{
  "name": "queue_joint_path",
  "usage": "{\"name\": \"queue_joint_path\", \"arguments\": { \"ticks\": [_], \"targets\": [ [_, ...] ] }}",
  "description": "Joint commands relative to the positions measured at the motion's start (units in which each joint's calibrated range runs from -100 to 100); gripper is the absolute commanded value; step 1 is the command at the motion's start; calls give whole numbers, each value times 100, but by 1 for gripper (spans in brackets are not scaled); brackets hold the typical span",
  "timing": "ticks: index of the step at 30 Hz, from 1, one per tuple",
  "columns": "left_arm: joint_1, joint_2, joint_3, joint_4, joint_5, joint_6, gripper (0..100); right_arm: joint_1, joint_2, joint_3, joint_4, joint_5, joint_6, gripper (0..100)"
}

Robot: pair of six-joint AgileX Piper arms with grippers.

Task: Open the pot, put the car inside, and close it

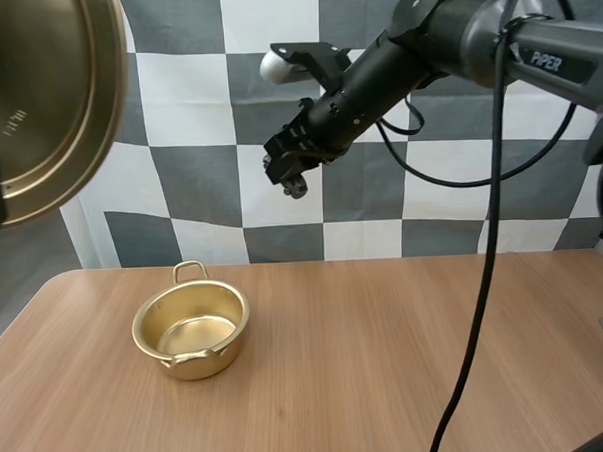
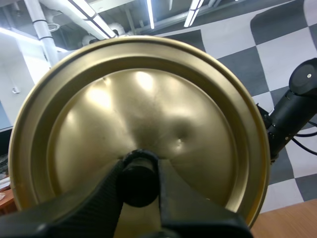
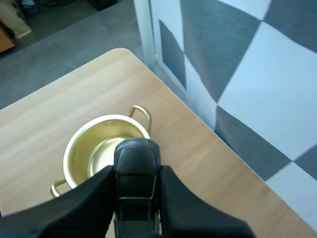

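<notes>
Right gripper [image 3: 136, 171] pinches one dark toy car [image 3: 136, 191] between its fingers, high to the right of the single open gold pot [image 1: 202, 362]. That pot has two loop handles and stands near the table's [image 1: 408, 361] far-left corner. Left gripper [image 2: 140, 171] clamps the black knob [image 2: 138, 187] of one gold lid [image 2: 143, 104], raised apparently well above the table's left edge.

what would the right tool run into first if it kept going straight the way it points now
Probably the open pot: in the right wrist view the right tool, shut on the car, aims down at its mouth. Depth is unclear.
</notes>
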State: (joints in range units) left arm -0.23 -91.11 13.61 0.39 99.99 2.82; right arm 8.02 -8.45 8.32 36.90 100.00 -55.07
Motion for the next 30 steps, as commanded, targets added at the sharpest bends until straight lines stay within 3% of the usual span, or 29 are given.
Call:
{"name": "queue_joint_path", "arguments": {
  "ticks": [1,5,11,30],
  "targets": [
    [69,-24,8,171,1,-9,0,266,144,-3,16,0,-88,0],
    [169,-176,8,325,1,-9,0,599,514,-3,151,0,-230,0],
    [169,-400,8,325,1,-9,0,850,1086,-3,303,0,-284,0],
    [171,-428,8,465,1,168,0,941,2301,-3,484,0,-557,0]
  ]
}}
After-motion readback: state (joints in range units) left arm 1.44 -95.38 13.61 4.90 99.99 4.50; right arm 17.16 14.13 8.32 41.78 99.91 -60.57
